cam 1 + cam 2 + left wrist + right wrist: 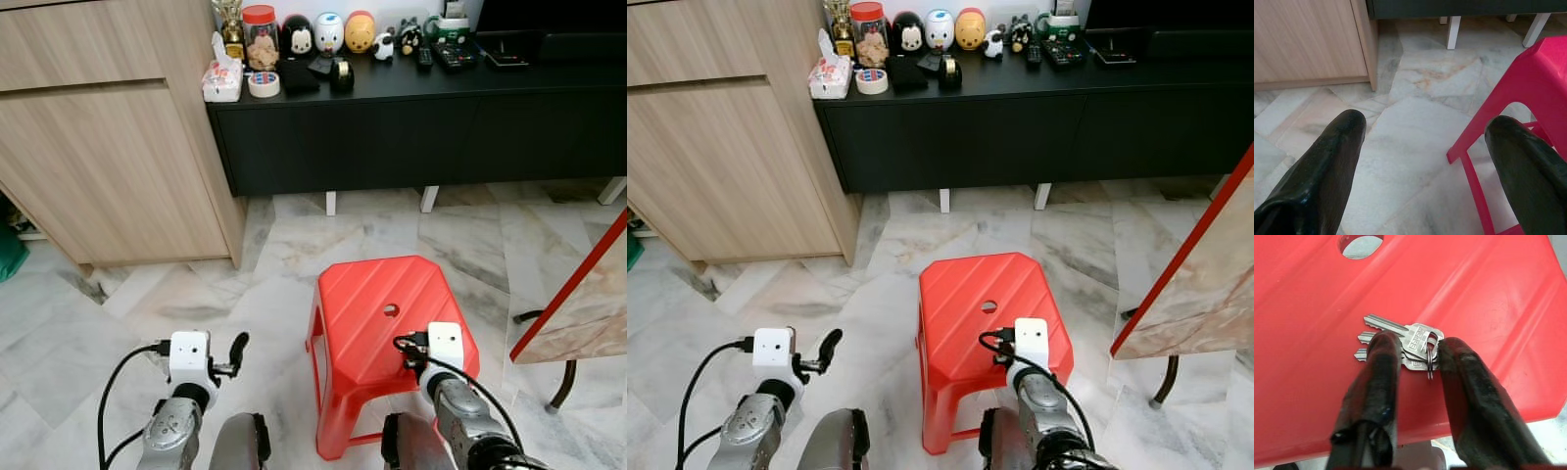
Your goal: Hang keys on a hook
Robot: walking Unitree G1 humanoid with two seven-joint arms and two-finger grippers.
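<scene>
A bunch of silver keys (1405, 340) on a ring lies on the seat of a red plastic stool (377, 294), near its front edge and just below the round hole (1361, 244). My right gripper (1418, 350) reaches down onto the seat, its two black fingers pinched around the key heads and ring. The right wrist (446, 345) hangs over the stool's front right corner. My left gripper (1425, 132) is open and holds nothing, low over the marble floor just left of the stool; its fingers (238, 348) point forward.
A long black console (392, 127) with jars, figurines and remotes on top runs along the back wall. A light wood cabinet (108, 147) stands at the left. A marble-topped table with a red edge (578, 294) juts in at the right, close to the stool.
</scene>
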